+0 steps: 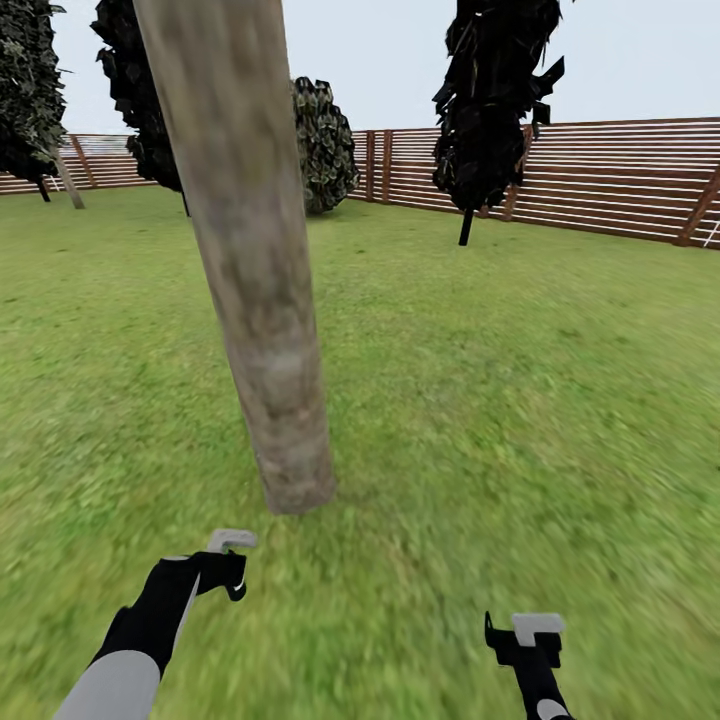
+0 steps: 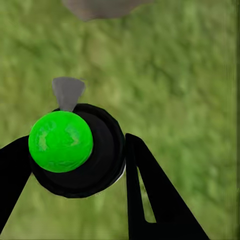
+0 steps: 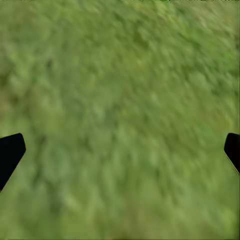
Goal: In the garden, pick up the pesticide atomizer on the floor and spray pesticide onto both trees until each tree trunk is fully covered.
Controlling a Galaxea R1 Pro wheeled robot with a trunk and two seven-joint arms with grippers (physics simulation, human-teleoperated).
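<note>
Left gripper (image 2: 75,165) clamps the atomizer (image 2: 75,150), nozzle toward the trunk (image 1: 255,290) just ahead, likely for spraying; right gripper (image 3: 120,150) is spread wide, empty over grass (image 3: 120,75).

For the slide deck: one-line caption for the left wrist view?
Left pincer shut on the pesticide atomizer, its green cap up and grey nozzle toward the tree trunk, above the grass.

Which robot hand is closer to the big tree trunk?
Left. The left gripper, shut on the atomizer, is on the near side of the tree trunk, close to its base. The right gripper hangs open over grass, farther off to the right.
</note>
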